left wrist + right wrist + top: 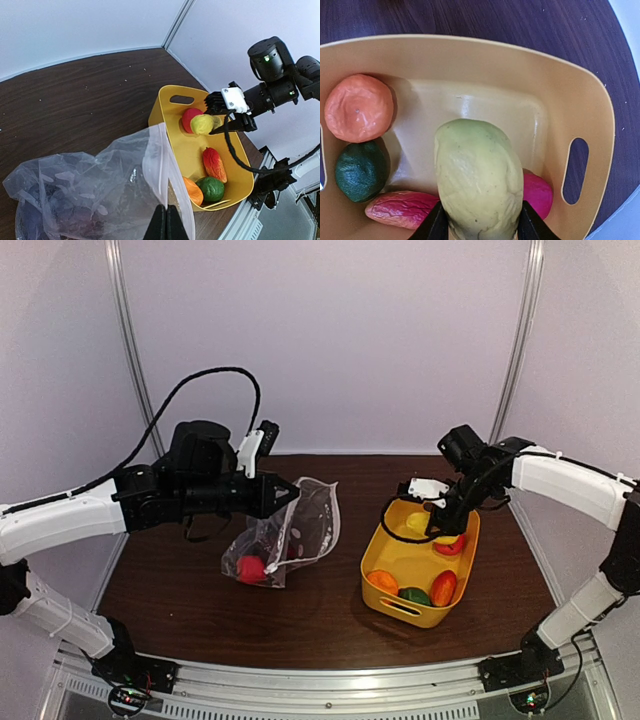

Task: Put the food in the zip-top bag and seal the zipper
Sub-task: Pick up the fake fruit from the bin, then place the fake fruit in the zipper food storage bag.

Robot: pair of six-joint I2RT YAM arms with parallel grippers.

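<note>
Both hold: left fingers (157, 227), mostly cropped, pinch the edge of the bag (90, 185); right fingers (431, 227) clamp a yellow-green fruit (477, 180), half-hiding a pink fruit (538, 193).

bare tabletop (300, 625) between zip-top bag (305, 520) and tub (395, 560), tub walls raised

Left gripper (166, 212), arm reaching inward, pinches the zip-top bag (100, 185). Right gripper (480, 225), wrist bent downward, clamps the food (477, 175).
</note>
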